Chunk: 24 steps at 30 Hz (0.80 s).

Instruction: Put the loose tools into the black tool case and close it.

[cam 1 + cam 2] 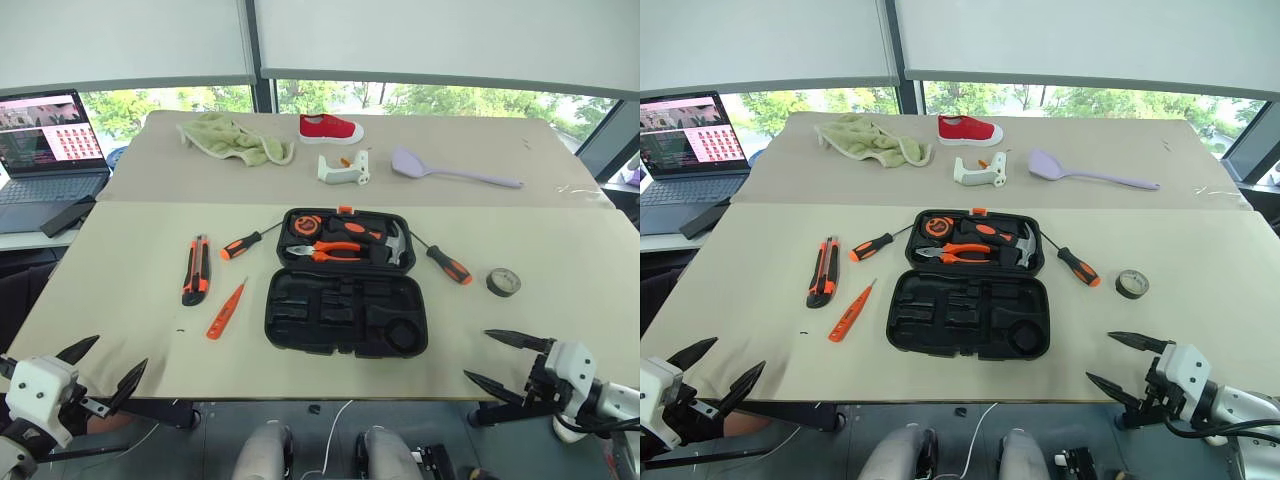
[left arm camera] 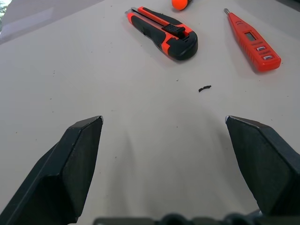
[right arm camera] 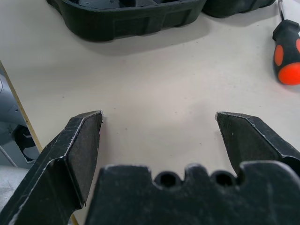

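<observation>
One case (image 1: 345,283) lies open at the middle of the counter (image 1: 120,300), hammer (image 1: 392,244) and pliers (image 1: 330,251) in its far half, near half bare. Left of the case: screwdriver (image 1: 242,243) just beside its far corner, knife (image 1: 196,269) farther left, tester (image 1: 226,309) between knife and case, nearer the edge. Right of the case: second screwdriver (image 1: 443,260) close by, tape roll (image 1: 503,282) beyond it. Behind the case: spatula (image 1: 450,171), shoe (image 1: 330,128), cloth (image 1: 232,138). Left end effector (image 1: 100,371) and right end effector (image 1: 505,360) hover at the near edge, left and right of the case, jaws spread wide, holding nothing.
</observation>
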### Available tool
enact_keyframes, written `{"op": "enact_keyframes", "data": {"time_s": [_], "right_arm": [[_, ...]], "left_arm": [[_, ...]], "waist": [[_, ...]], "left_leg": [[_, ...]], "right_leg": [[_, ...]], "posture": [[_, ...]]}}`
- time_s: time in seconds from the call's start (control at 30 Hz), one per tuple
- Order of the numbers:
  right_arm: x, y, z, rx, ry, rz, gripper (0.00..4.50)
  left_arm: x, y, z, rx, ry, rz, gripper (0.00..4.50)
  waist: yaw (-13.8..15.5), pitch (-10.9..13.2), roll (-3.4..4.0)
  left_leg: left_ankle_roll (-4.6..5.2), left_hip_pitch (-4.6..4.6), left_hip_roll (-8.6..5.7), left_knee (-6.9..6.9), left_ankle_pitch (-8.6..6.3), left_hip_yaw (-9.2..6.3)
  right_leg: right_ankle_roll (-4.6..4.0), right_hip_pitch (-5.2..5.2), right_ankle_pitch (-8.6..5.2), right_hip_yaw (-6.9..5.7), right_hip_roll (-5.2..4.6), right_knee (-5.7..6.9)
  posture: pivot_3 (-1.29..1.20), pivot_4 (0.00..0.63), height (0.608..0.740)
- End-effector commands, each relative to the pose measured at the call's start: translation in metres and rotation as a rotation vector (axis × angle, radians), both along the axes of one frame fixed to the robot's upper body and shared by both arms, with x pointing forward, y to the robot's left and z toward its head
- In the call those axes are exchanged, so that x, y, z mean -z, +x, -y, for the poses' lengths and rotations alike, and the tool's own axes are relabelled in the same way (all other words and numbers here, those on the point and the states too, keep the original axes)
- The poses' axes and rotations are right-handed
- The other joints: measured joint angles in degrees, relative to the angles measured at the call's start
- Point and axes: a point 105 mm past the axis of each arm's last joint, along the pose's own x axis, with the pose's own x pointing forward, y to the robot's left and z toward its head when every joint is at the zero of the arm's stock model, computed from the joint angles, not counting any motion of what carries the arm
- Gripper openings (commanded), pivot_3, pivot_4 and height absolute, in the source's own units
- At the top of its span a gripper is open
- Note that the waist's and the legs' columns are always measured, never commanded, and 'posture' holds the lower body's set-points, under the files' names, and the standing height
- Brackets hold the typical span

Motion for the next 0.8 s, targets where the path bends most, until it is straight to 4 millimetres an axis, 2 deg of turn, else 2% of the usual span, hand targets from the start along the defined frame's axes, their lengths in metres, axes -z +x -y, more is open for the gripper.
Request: {"op": "enact_keyframes", "data": {"time_s": [0.03, 0.1, 0.17, 0.3, 0.37, 0.47, 0.67, 0.73, 0.8], "right_arm": [[-0.018, 0.013, -0.011, 0.025, 0.071, 0.071, 4.49], [-0.040, 0.037, -0.024, 0.113, 0.253, 0.090, 4.49], [-0.063, 0.044, -0.039, 0.064, 0.340, 0.133, 4.49], [-0.099, 0.051, -0.053, 0.023, 0.389, 0.280, 4.49], [-0.111, 0.053, -0.058, 0.024, 0.411, 0.330, 4.49], [-0.117, 0.054, -0.063, 0.038, 0.435, 0.357, 4.49], [-0.115, 0.052, -0.067, 0.049, 0.441, 0.341, 4.49], [-0.112, 0.053, -0.067, 0.057, 0.442, 0.324, 4.49], [-0.110, 0.052, -0.067, 0.063, 0.445, 0.316, 4.49]], "left_arm": [[-0.011, 0.007, -0.003, -0.027, -0.080, 0.026, 4.50], [-0.024, 0.013, -0.021, -0.131, -0.258, 0.068, 4.50], [-0.033, 0.013, -0.040, -0.230, -0.287, 0.111, 4.50], [-0.024, -0.001, -0.061, -0.333, -0.333, 0.034, 4.50], [-0.021, -0.003, -0.053, -0.299, -0.411, -0.038, 4.50], [-0.033, 0.014, -0.032, -0.173, -0.428, -0.089, 4.50], [-0.057, 0.075, 0.011, 0.066, -0.330, -0.170, 4.50], [-0.060, 0.098, 0.032, 0.188, -0.280, -0.208, 4.50], [-0.059, 0.125, 0.042, 0.223, -0.210, -0.224, 4.50]], "waist": [[0.02, 0.00, 0.00], [0.00, 0.03, -0.05], [-0.16, 0.09, -0.04], [-0.30, 0.10, -0.04], [-0.31, 0.10, -0.05], [0.38, 0.13, -0.13], [1.69, 0.13, -0.11], [1.45, 0.14, -0.09], [1.29, 0.15, -0.08]], "left_leg": [[0.00, 0.01, 0.00, 0.00, 0.00, 0.00], [0.00, 0.06, 0.03, 0.00, 0.00, 0.01], [-0.04, 0.08, 0.40, 0.09, -0.01, 0.02], [-0.28, 0.21, 0.55, 0.08, -0.11, 0.03], [-0.35, 0.26, 0.56, 0.08, -0.26, 0.06], [-0.38, 0.19, 0.55, 0.08, -0.35, 0.03], [-0.58, 0.34, 0.55, 0.10, -0.34, 0.11], [-0.49, 0.32, 0.53, 0.10, -0.27, 0.20], [-0.48, 0.34, 0.51, 0.10, -0.26, 0.27]], "right_leg": [[0.00, 0.00, 0.00, 0.00, 0.00, 0.00], [0.00, 0.03, 0.00, 0.01, 0.02, 0.01], [-0.08, 0.00, 0.08, 0.03, 0.31, 0.05], [0.07, 0.05, 0.31, 0.06, 0.51, 0.10], [0.08, 0.07, 0.18, 0.07, 0.57, 0.11], [0.12, 0.01, 0.08, 0.01, 0.59, 0.21], [-0.08, -0.08, 0.01, -0.04, 0.57, 0.20], [0.02, 0.14, 0.09, 0.05, 0.59, 0.22], [0.06, 0.12, 0.10, 0.09, 0.68, 0.22]], "posture": [[0.00, 0.150, 0.740], [0.00, 0.150, 0.740], [0.00, 0.150, 0.740], [0.00, 0.150, 0.740], [0.00, 0.150, 0.740], [0.00, 0.150, 0.740], [0.00, 0.150, 0.740], [0.00, 0.150, 0.740], [0.00, 0.150, 0.740]]}}
